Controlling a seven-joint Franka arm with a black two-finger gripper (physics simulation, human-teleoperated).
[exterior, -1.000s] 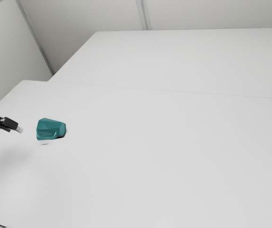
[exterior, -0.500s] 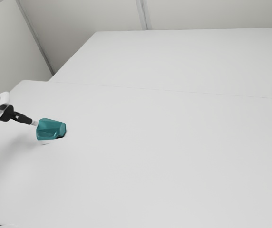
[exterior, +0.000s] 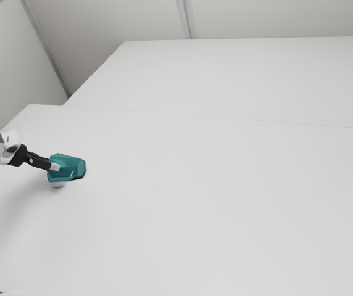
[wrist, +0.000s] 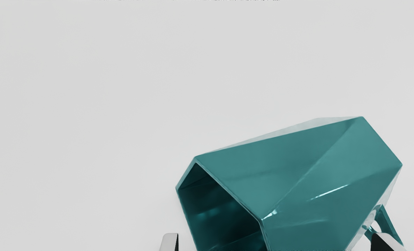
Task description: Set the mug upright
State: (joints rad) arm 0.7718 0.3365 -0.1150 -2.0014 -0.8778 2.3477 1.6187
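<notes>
Our jaws (wrist: 277, 241) stand wide at the sideways mug (wrist: 308, 184). Clearing its handle (wrist: 389, 225), we should centre before closing gently.

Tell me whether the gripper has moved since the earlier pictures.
Yes, toward the exterior view's right: the gripper was short of the mug at first and now overlaps it in that view, while the mug keeps its place on the table.

Indoors, kind of room unclear: white tabletop (exterior: 226, 209), pale walls (exterior: 102, 37)
</notes>
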